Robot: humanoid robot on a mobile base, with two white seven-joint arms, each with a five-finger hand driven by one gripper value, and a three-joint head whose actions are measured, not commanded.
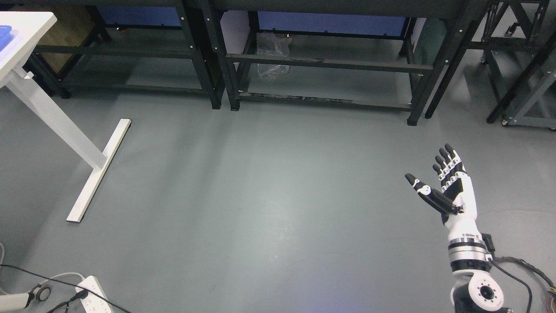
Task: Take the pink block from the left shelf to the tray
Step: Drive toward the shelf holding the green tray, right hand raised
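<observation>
My right hand (434, 174) is raised over the grey floor at the lower right, fingers straight and spread, thumb out to the left, holding nothing. No pink block and no tray show in this view. A blue object (5, 32) lies on the white table's top at the far upper left, cut off by the frame edge. My left arm is out of view.
A white table (26, 26) with a white leg and foot bar (97, 171) stands at the left. Black metal racks (321, 63) line the back, with a clear plastic bag (271, 54) under one. A power strip (93, 295) and cables lie at the lower left.
</observation>
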